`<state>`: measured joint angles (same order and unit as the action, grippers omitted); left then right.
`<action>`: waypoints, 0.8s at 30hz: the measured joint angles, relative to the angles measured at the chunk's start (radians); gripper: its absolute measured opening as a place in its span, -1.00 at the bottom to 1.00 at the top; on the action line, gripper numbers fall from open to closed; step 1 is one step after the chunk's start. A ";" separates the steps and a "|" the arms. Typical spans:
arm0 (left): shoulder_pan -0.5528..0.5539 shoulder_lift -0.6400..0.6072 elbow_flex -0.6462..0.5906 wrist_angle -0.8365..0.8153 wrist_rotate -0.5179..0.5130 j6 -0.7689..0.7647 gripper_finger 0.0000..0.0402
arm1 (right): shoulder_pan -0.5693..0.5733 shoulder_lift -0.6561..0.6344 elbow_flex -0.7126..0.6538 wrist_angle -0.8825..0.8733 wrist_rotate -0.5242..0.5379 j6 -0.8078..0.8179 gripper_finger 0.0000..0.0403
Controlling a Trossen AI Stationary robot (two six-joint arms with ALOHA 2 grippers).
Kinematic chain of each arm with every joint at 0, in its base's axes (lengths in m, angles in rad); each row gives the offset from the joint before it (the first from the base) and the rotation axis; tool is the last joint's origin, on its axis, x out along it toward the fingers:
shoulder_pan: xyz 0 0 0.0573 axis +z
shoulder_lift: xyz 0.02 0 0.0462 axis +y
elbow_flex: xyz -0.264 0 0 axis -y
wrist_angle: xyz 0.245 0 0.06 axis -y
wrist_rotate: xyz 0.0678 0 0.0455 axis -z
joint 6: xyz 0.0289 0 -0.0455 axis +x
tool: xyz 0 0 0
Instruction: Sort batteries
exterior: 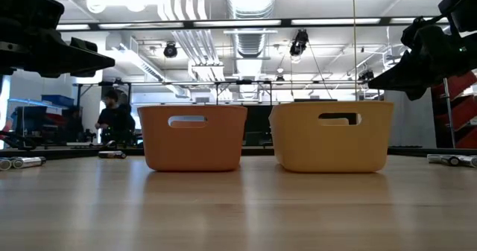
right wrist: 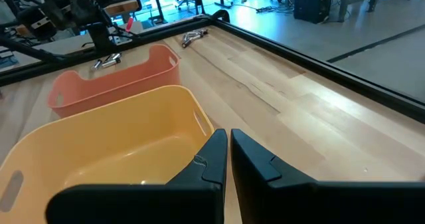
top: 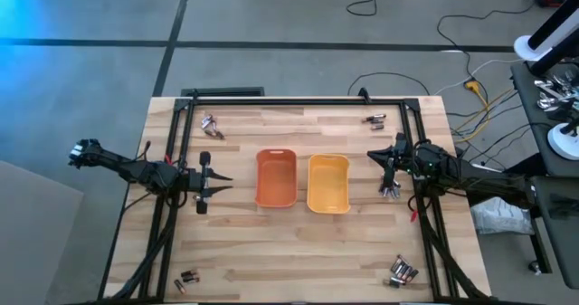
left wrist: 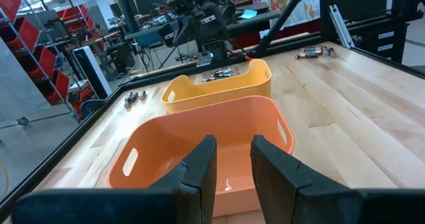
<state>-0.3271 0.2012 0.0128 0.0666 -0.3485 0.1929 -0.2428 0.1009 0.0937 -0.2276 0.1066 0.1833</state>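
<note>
Left gripper (top: 220, 181) — at nine o'clock of the orange tray (top: 276, 178), raised off the table; fingers (left wrist: 199, 167) parted by a narrow gap, nothing between them.

Right gripper (top: 390, 171) — at three o'clock of the yellow tray (top: 328, 184), also raised; fingers (right wrist: 211, 159) pressed nearly together, empty.

Trays — side by side at the table's centre, touching or almost so; both appear empty.

Batteries — five small clusters well apart from the trays: eleven o'clock (top: 212, 123), one o'clock (top: 374, 119), seven o'clock (top: 186, 279), five o'clock (top: 403, 271), and one just beside the right gripper (top: 390, 193).

Hazards, as judged — the cells are round and lie loose, so a fingertip landing off-centre could roll one toward the table edge; bunched cells invite a double pick, putting a wrong type in a tray.
</note>
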 joint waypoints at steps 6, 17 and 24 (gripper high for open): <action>0.000 0.000 0.000 0.000 0.000 0.000 -0.63 | 0.000 0.000 0.000 0.000 0.000 0.000 -0.94; 0.000 0.000 0.000 0.000 0.000 0.000 -0.63 | 0.000 0.000 0.000 0.000 0.000 0.000 -0.94; 0.005 0.007 -0.001 0.144 -0.012 -0.056 -0.63 | 0.000 0.000 0.000 0.000 0.000 0.000 -0.94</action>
<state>-0.3222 0.2081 0.0120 0.2102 -0.3603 0.1369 -0.2428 0.1009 0.0937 -0.2279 0.1062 0.1833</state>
